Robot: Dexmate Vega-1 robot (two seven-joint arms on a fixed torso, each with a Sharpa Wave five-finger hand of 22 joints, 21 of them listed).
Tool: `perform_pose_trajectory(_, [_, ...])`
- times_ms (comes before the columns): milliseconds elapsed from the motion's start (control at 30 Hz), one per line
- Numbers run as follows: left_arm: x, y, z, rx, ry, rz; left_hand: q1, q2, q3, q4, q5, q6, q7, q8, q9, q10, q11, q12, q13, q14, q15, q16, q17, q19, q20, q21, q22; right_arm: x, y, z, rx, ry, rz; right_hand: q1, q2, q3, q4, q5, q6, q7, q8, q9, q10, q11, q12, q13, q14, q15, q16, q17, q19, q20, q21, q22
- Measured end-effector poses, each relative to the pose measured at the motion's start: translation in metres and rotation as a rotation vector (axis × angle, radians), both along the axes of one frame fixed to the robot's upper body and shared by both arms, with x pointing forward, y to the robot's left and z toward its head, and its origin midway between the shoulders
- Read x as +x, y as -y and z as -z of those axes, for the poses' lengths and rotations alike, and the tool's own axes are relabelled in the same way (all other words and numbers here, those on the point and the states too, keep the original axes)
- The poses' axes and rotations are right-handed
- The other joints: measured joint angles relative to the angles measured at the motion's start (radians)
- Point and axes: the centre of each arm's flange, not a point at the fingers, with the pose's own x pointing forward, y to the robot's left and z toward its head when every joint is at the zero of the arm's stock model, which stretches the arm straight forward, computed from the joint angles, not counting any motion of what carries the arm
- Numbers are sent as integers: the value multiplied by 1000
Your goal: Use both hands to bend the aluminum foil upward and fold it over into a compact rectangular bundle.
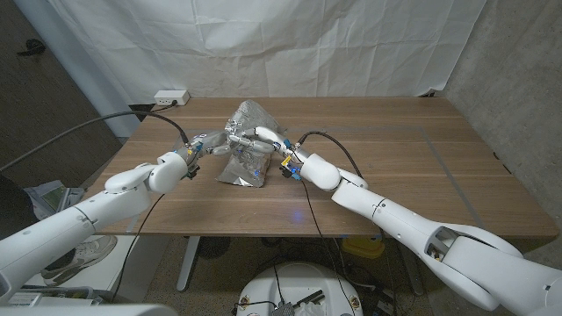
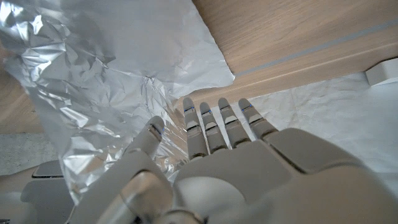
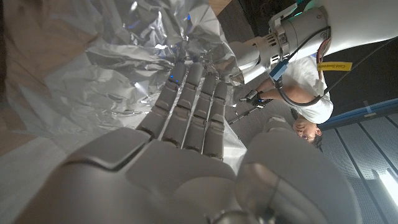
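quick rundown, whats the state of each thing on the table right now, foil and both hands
aluminum foil: crumpled, far part bent up off the table, near part lying on the wood, not yet a compact bundle
left hand: at the foil's left edge, fingers straight against the sheet
right hand: reaching over the foil, fingers extended flat against it
power strip: lying at the table's far left edge

Aluminum foil (image 1: 247, 145): thin metal sheet, bright and mirror-glossy, heavily crinkled, catching hard white glints; smoother toward its flat edge in the left wrist view (image 2: 186, 56).
Table (image 1: 395, 167): wood, brown, visible grain, low satin sheen.
Left hand (image 1: 195, 154) and right hand (image 1: 263, 138): hard plastic shells, pale grey, smooth, semi-matt.
Backdrop (image 1: 263, 44), upper part of frame: white cloth, matt, lightly creased.
Arm cables (image 1: 329, 145): black, smooth, rubbery jacket.
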Motion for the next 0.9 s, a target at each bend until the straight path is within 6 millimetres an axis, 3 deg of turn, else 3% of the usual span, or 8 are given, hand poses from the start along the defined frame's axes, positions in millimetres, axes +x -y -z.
perform_pose_trajectory(33, [1, -2, 0, -4, -2, -8, 15, 2, 8, -14, 1, 0, 0, -6, 0, 0, 0, -4, 0, 0, 0, -5, 0, 0, 0, 0, 0, 0, 0, 0, -1, 0, 1, 0, 0, 0, 0, 0, 1, 2, 4, 0, 12, 16, 4, 7, 0, 0, 0, 0, 0, 0, -3, 0])
perform_pose_trajectory(167, [-4, -7, -6, -2, -4, -40, 37, -6, 1, -56, -1, -61, 7, -31, 0, -31, -11, -27, 0, -27, 0, -16, 2, 0, 0, -13, 2, 4, 1, 4, -13, 5, 22, 0, 0, 0, 0, 0, 2, 2, 7, 2, 16, 24, 4, 4, 0, 0, 0, 0, 0, 0, -5, -1])
perform_pose_trajectory(267, [-3, -11, -4, 3, -35, -72, 13, -13, -21, -41, -11, -117, 18, -37, 0, -75, -12, -43, 2, -66, 1, -16, 11, -14, -1, -20, 3, 4, 2, 3, -11, 15, 29, 0, 0, 0, 0, 0, 2, 2, 7, 2, 14, 25, 4, 4, 0, 0, 0, 0, 0, 0, -5, -1])
perform_pose_trajectory(433, [1, -23, 0, 12, -100, -152, -10, 21, 3, 12, -11, -179, 36, -37, 0, -131, 6, -55, 3, -121, 2, -24, 12, -32, 13, -31, 7, 5, 3, 1, -8, 22, 37, -4, 4, 4, -4, 0, 2, 2, 7, 2, 14, 25, 4, 4, 0, 0, 0, 0, 0, 0, -8, -1])
perform_pose_trajectory(567, [-4, -18, 1, 58, -127, -201, -15, 29, 9, 19, -11, -181, 38, -37, -3, -142, 5, -55, 3, -130, 1, -24, 12, -39, 9, -35, 7, 7, 4, 0, 0, 38, 51, -4, 4, 1, -7, 0, 2, 2, 7, 5, 10, 31, 4, 7, 0, 0, 0, 0, 0, 0, -9, -1])
perform_pose_trajectory(900, [-12, -46, 10, 71, -203, -403, -12, 31, 10, 19, -11, -175, 36, -28, -3, -143, 4, -49, 3, -135, 5, -24, 5, -44, 4, -35, 7, 8, 6, -2, 6, 55, 62, -4, 4, 0, -8, 0, 5, -2, 11, 5, 15, 36, 4, 7, 0, 0, 0, 0, 0, 0, -9, -1])
